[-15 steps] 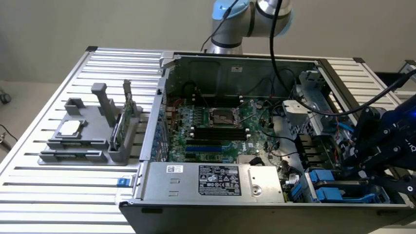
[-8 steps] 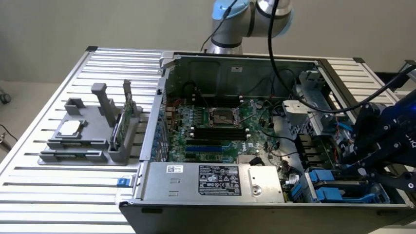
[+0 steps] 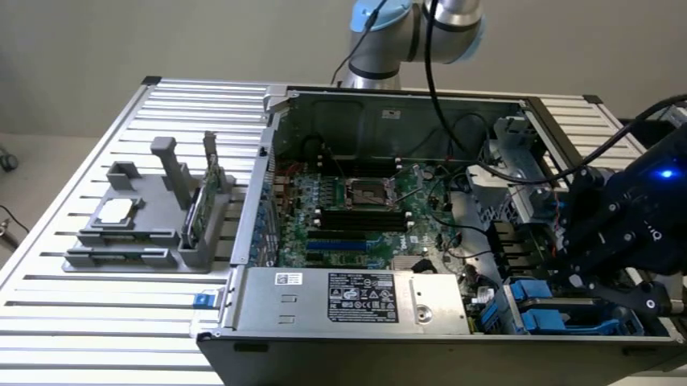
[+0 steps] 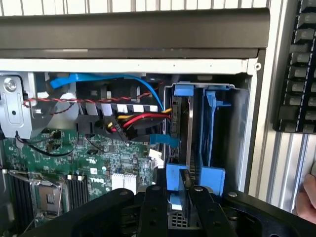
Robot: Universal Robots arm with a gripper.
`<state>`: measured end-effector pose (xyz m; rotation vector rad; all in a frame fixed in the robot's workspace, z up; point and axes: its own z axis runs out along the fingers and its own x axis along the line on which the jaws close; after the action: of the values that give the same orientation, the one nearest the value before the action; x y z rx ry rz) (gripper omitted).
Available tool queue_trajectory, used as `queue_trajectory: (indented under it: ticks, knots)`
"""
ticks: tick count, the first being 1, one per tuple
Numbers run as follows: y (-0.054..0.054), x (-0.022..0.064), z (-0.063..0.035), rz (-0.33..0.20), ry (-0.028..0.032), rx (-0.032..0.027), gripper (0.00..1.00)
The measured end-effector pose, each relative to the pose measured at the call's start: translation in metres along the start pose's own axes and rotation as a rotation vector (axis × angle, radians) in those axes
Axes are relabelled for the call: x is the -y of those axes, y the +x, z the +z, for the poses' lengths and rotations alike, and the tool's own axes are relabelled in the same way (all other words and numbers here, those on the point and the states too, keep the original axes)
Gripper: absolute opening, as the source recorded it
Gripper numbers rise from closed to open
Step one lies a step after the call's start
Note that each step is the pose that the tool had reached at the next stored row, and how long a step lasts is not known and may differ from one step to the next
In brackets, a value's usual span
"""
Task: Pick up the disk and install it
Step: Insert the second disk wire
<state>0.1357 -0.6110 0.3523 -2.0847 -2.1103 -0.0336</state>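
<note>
Fingers [image 4: 183, 190] open above blue-framed disk [image 4: 180, 175] edge-on at drive bay [image 4: 217, 128] mouth in case corner; likely dense, rigid, shock-sensitive, smooth metal, best gripped across plastic carrier rails.

Nothing legible: small unreadable print on black power supply label [image 3: 363, 294] and white sticker [image 3: 288, 278] beside it.

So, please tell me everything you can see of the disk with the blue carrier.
The disk stands on edge, seen edge-on as a dark grey slab framed by a blue plastic carrier. It sits in a slot of the drive cage at the computer case's corner, beside another blue carrier. The black gripper is above its near end, fingers clear of the blue tab.
</note>
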Motion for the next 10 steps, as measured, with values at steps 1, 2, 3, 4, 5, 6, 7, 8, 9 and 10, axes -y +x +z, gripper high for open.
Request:
queue_trajectory:
  ticks: [1,2,3,4,5,6,7,8,9,10]
  knots:
    - [0.0001,0.0033,0.0001,0.0,-0.0002,0.0,0.23]
    - [0.0001,0.0066,0.0001,0.0,-0.0004,0.0,0.23]
    - [0.0002,0.0096,0.0002,0.0,-0.0006,0.0,0.11]
    - [0.0002,0.0119,0.0004,0.0,-0.0009,-0.0001,0.11]
    - [0.0002,0.0132,0.0003,0.0,-0.0021,0.0001,0.11]
    - [0.0002,0.0132,0.0003,0.0,-0.0037,0.0,0.11]
    - [0.0002,0.0132,0.0003,-0.001,-0.005,0.0001,0.11]
    - [0.0002,0.0132,0.0003,-0.001,-0.0063,0.0001,0.11]
    - [0.0001,0.0132,0.0004,-0.001,-0.0078,0.0,0.11]
    - [0.0002,0.0133,0.0003,-0.001,-0.009,0.0002,0.11]
